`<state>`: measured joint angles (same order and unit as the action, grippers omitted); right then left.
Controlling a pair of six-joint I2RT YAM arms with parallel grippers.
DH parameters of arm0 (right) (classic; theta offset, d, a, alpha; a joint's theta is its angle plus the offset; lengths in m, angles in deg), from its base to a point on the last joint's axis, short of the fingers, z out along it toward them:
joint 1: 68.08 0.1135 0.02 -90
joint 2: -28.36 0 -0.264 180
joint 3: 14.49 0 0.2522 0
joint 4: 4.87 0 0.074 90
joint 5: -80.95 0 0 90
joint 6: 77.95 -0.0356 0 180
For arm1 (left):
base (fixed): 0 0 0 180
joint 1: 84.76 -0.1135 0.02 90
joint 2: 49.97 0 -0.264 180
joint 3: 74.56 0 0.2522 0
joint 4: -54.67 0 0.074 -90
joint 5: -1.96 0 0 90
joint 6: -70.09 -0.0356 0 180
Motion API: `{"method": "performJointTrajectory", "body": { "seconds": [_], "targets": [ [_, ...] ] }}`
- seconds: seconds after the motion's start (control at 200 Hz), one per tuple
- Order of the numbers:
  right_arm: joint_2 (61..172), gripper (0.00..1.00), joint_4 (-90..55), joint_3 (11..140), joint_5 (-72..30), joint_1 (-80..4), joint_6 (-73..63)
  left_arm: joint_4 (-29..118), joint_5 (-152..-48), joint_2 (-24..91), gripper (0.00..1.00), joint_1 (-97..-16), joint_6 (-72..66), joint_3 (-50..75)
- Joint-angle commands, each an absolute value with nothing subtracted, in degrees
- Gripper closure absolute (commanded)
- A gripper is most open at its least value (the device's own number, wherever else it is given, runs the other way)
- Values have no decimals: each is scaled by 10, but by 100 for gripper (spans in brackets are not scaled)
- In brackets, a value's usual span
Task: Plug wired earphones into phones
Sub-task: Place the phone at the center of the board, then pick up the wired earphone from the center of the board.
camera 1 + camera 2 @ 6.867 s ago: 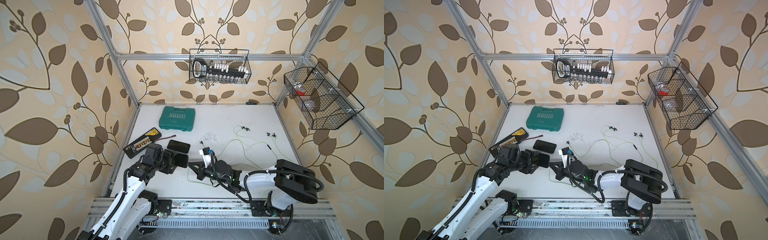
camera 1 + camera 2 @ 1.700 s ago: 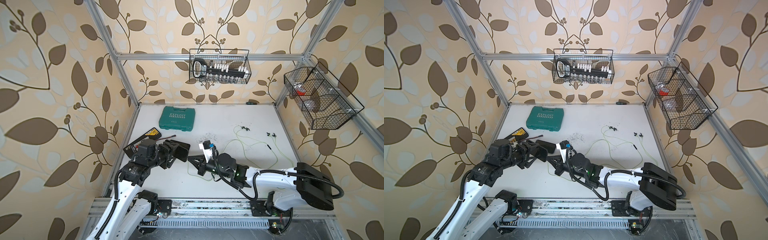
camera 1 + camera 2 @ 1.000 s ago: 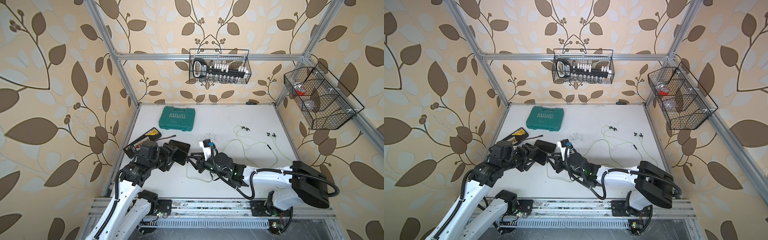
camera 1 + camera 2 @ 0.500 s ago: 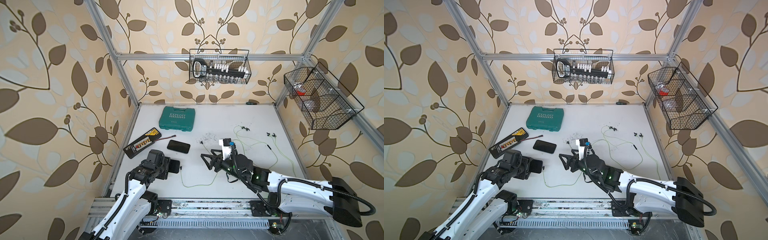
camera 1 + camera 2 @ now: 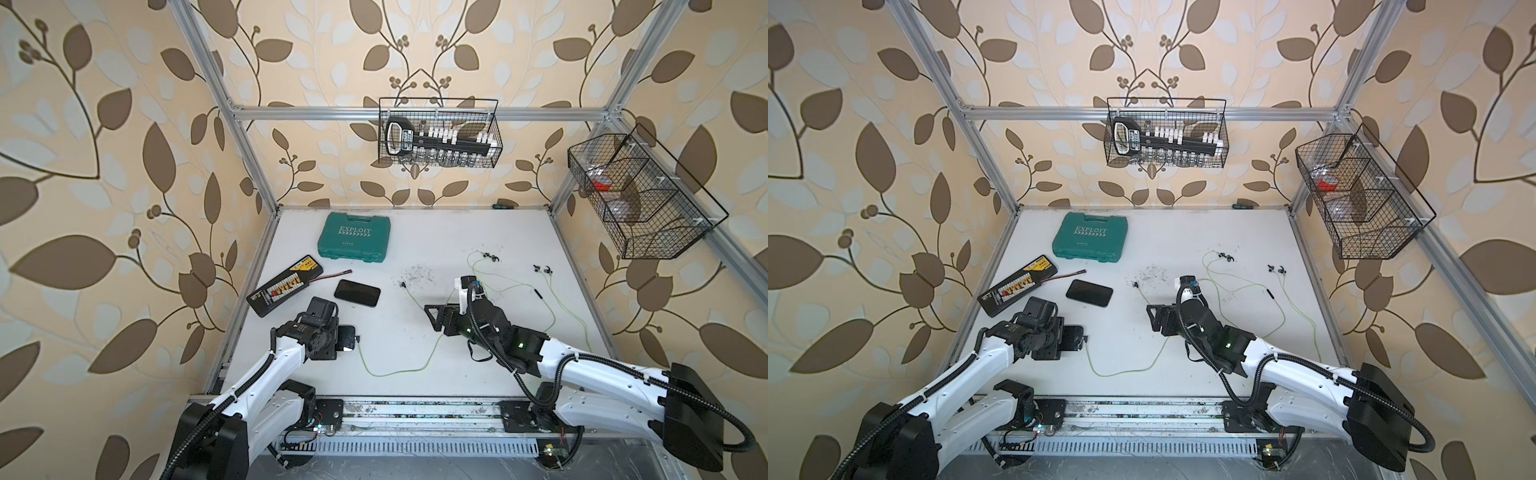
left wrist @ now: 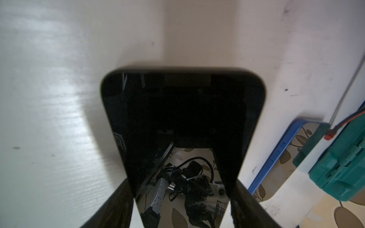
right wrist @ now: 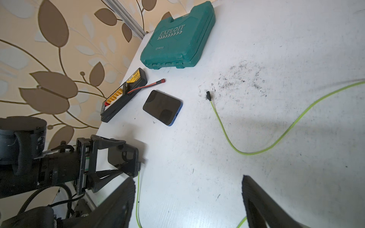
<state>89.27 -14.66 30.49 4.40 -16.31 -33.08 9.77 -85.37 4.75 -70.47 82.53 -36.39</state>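
On a scuffed white table point(image 5: 415, 232) walled by leaf wallpaper point(image 5: 104, 166), the left gripper point(image 5: 338, 337) clamps a phone point(image 5: 347, 337) and the right gripper point(image 5: 436, 318) gapes empty.

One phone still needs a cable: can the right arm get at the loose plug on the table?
Probably yes: the loose plug lies bare on the table, nothing over it, and the right gripper is open and empty.
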Motion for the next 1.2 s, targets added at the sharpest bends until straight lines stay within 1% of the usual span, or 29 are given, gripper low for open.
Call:
{"method": "performJointTrajectory", "body": {
  "seconds": [0.0, 0.095, 0.275, 0.435, 0.475, 0.545, 0.645, 0.73, 0.775, 0.805, 0.885, 0.975, 1.195],
  "targets": [
    [899, 17, -169, 302, 32, -171, -339, 111, -813, 47, 30, -704, 846, -359],
    [911, 17, -171, 310, 21, -184, -328, 100, -807, 50, 23, -704, 842, -355],
    [959, 17, -184, 351, -40, -237, -274, 87, -820, 42, 1, -704, 806, -343],
    [1047, 20, -192, 421, -109, -282, -187, 34, -809, 5, 1, -705, 717, -300],
    [1076, 22, -195, 443, -121, -282, -163, 31, -814, -5, 1, -705, 681, -292],
    [1132, 26, -201, 483, -136, -306, -127, 27, -828, -16, 1, -705, 611, -273],
    [1212, 34, -206, 540, -144, -313, -83, 3, -853, -15, 1, -704, 518, -242],
    [1282, 45, -230, 599, -140, -313, -59, -31, -868, -6, 1, -704, 468, -217],
    [1315, 48, -239, 626, -134, -313, -55, -45, -873, -4, 1, -705, 447, -209],
    [1334, 50, -244, 641, -131, -313, -55, -52, -877, -3, 1, -704, 436, -205],
    [1375, 49, -249, 674, -133, -313, -59, -55, -885, -7, 1, -704, 414, -204],
    [1416, 51, -263, 710, -132, -313, -72, -47, -891, -18, 1, -704, 413, -216],
    [1448, 59, -247, 730, -133, -321, -121, -14, -914, -38, 1, -704, 424, -245]
  ]
}}
